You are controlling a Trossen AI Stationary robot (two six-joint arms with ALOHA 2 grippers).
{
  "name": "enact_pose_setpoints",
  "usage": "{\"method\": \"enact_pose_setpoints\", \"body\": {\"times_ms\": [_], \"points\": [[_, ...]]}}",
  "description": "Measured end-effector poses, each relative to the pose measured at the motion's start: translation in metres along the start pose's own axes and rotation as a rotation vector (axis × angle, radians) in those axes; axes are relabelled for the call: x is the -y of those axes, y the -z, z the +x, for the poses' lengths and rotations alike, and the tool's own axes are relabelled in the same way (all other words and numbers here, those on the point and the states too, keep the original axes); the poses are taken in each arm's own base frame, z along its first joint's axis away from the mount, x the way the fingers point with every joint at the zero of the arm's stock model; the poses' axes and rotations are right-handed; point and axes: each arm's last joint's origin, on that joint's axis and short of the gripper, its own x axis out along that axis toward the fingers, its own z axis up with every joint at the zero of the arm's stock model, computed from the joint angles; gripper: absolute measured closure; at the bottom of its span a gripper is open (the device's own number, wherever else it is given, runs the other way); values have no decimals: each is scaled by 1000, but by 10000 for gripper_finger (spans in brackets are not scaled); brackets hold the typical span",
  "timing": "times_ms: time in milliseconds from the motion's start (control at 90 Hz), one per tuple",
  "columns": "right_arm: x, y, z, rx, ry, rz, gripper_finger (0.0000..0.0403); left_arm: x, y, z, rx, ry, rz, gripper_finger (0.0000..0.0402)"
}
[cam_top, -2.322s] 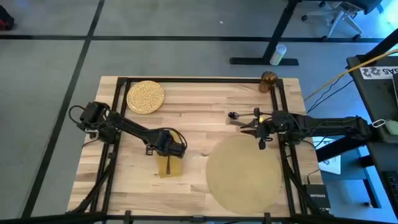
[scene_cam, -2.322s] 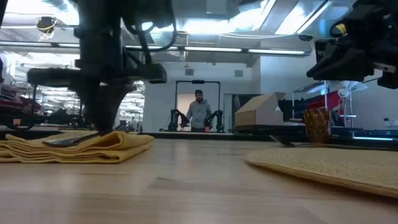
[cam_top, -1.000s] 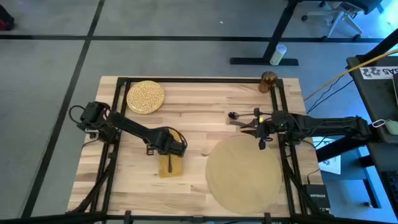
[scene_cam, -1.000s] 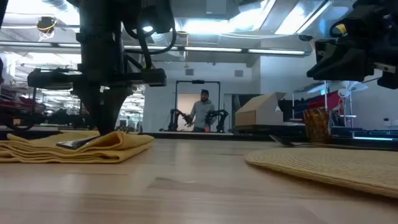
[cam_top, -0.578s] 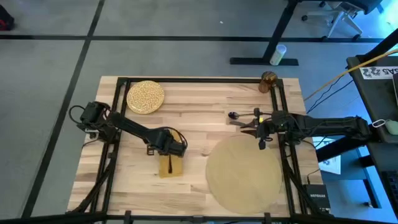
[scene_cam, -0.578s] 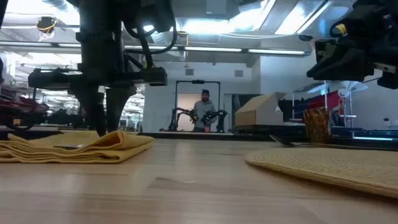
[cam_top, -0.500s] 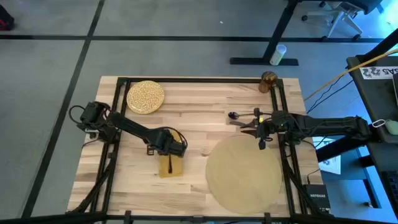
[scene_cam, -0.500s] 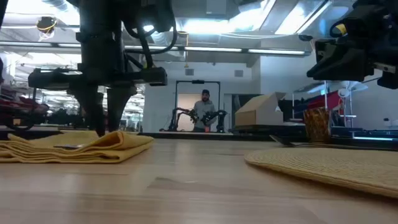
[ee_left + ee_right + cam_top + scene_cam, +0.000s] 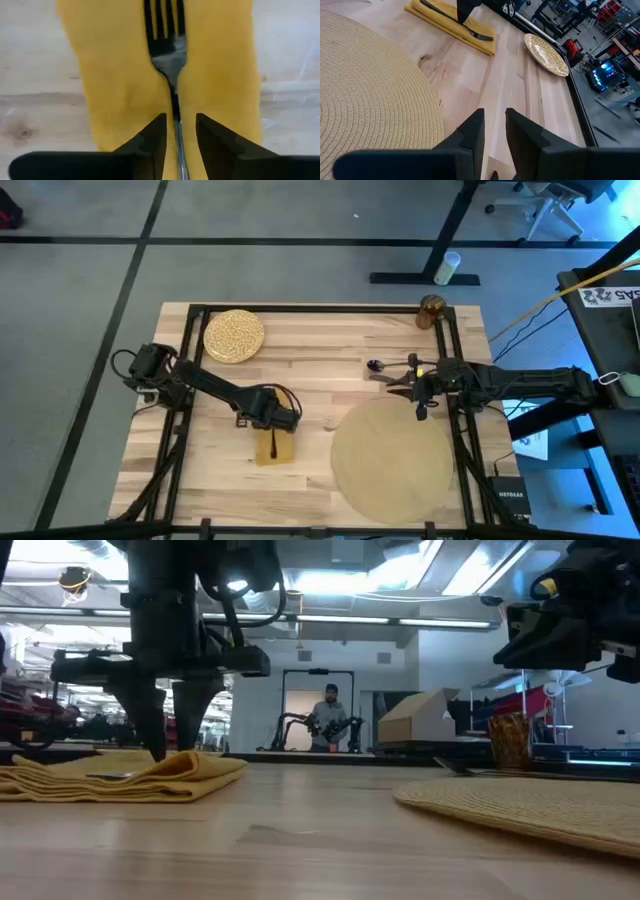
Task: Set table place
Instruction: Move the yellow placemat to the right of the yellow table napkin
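I have the left gripper [image 9: 176, 135] low over the folded mustard-yellow cloth napkin [image 9: 115, 75], fingers slightly spread either side of the dark metal fork [image 9: 167, 45] lying along it, so the handle sits between them untouched. My right gripper [image 9: 493, 130] waits beside the round woven tan placemat [image 9: 365, 95], fingers a little apart, holding nothing.

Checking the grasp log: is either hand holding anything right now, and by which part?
Nothing is held. The left hand is open, its fingers either side of the fork handle, which lies on the napkin. The right hand hangs open and empty by the placemat.
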Motion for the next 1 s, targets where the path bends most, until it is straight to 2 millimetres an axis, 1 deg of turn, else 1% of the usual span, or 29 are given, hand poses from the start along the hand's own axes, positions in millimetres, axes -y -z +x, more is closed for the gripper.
{"method": "enact_pose_setpoints", "body": {"times_ms": [267, 489, 600, 744, 822, 889, 944, 1000], "points": [[0, 0, 0, 1, 0, 0, 340, 12, 2, -13, -5, 50, 155, 350], [0, 0, 0, -1, 0, 32, 340, 20, 2, -22, -2, 86, 305, 366], [0, 0, 0, 0, 0, 35, 340, 28, 2, -31, 8, 132, 441, 381], [0, -1, 0, 8, 5, 50, 341, 48, 3, -46, 52, 287, 641, 400], [2, -3, 0, 26, 22, 62, 353, 58, 2, -51, 95, 383, 742, 400], [3, -5, 0, 46, 37, 73, 375, 63, 0, -52, 131, 427, 812, 400], [4, -7, 0, 69, 42, 74, 393, 68, -3, -51, 160, 450, 863, 400], [5, -8, 0, 88, 43, 78, 397, 72, -5, -47, 183, 458, 913, 400]]}}
